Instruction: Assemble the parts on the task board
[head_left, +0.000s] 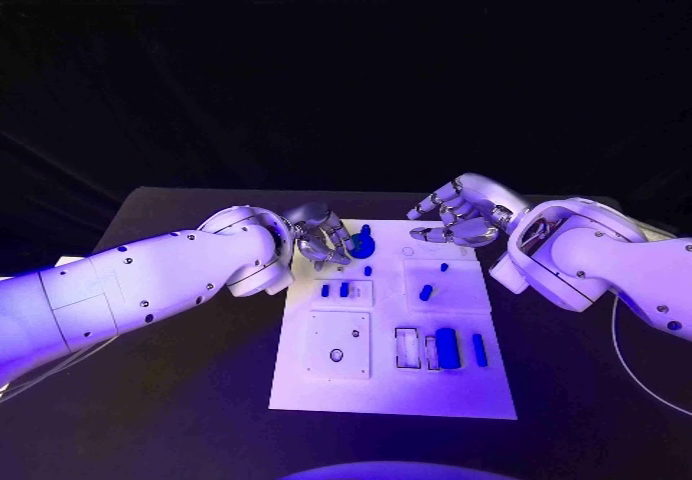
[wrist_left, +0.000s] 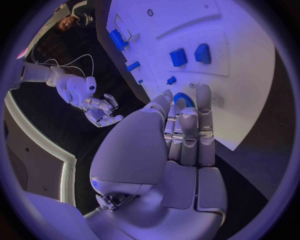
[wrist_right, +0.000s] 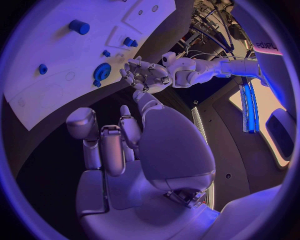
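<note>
Left hand (head_left: 320, 243) at board's far-left edge, fingers curled beside blue gear (head_left: 362, 243); grip on gear cannot be confirmed; white board (head_left: 332, 400) mid-surface; small blue pieces (head_left: 447, 349) lie loose beside near-right slots, assembly judged mostly pending; right hand (head_left: 456, 218) over far-right corner, fingers apart, holding nothing.

Black tabletop (head_left: 173, 400) with a white task board (head_left: 389, 395) on it
The board lies flat in the middle of the tabletop, its long side running away from the robot, with bare dark surface on both sides and in front
</note>
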